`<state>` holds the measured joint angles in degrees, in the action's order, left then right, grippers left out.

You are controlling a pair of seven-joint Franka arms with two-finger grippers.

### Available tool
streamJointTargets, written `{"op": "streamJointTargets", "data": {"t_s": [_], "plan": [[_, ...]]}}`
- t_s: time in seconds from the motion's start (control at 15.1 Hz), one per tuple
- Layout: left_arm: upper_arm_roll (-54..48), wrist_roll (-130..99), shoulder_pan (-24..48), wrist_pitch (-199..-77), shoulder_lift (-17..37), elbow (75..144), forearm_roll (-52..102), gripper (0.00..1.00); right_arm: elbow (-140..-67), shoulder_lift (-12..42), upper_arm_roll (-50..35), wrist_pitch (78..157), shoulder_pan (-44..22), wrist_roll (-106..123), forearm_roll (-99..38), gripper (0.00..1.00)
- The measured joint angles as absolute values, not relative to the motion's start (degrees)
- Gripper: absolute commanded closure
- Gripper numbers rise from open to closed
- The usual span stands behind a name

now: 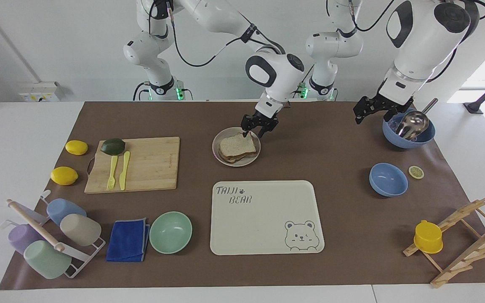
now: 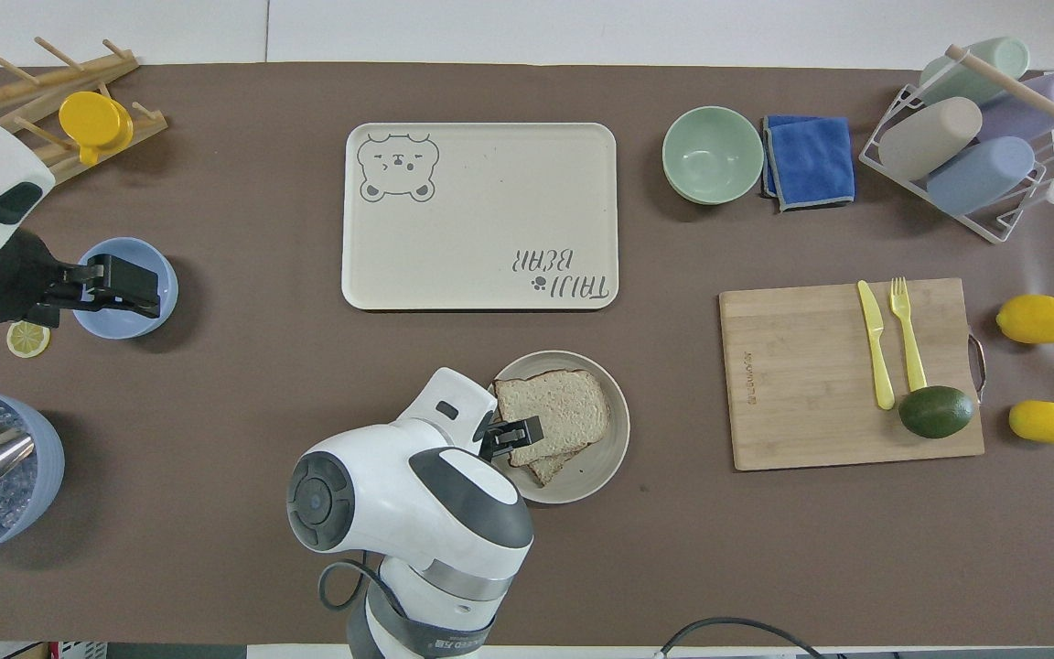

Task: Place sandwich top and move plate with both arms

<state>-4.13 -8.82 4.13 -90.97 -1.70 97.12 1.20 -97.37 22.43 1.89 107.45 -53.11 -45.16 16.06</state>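
Observation:
The sandwich top point(image 1: 237, 144) lies flat on a lower slice on the round beige-grey plate point(image 1: 256, 158), which stands between the robots and the tray. It also shows in the overhead view point(image 2: 553, 412), on the plate point(image 2: 616, 439). My right gripper point(image 1: 254, 129) is open and empty, just above the slice's corner at the plate's edge nearer the robots; it also shows in the overhead view point(image 2: 513, 437). My left gripper point(image 1: 369, 111) waits in the air near the small blue bowl, toward the left arm's end of the table.
A cream bear tray point(image 1: 267, 235) lies farther from the robots than the plate. A cutting board point(image 1: 150, 164) holds an avocado, fork and knife. A blue bowl with a ladle point(image 1: 409, 132), a small blue bowl point(image 1: 387, 180), a green bowl point(image 1: 171, 232), a cup rack and a wooden rack stand around.

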Motion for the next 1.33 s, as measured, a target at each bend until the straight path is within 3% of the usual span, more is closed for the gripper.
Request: {"op": "streamJointTargets", "data": {"t_s": [0.13,0.33,0.6,0.93,1.33], "plan": [[-4.12,-8.82,4.12,-90.97,-1.70,97.12,1.20,0.00,-96.88,21.58,2.06,108.27,-49.84,-44.91,14.51,0.00],[-4.14,-8.85,4.12,-90.99,-1.70,97.12,1.20,0.00,-96.17,16.71,2.28,107.67,-38.67,-37.60,8.96,0.00],[-4.76,-9.64,4.44,-91.87,-1.88,98.16,1.21,0.00,-95.48,8.46,2.51,98.82,-24.25,-27.87,2.53,0.00],[-5.38,-17.68,12.72,-103.58,-5.63,112.47,2.20,0.00,-93.34,1.44,2.96,87.80,-14.09,-17.50,2.43,0.00],[-5.78,-22.10,23.02,-120.48,-6.12,127.87,10.48,0.00,-91.80,0.47,3.57,83.49,-7.48,-6.16,2.43,0.00]]}}
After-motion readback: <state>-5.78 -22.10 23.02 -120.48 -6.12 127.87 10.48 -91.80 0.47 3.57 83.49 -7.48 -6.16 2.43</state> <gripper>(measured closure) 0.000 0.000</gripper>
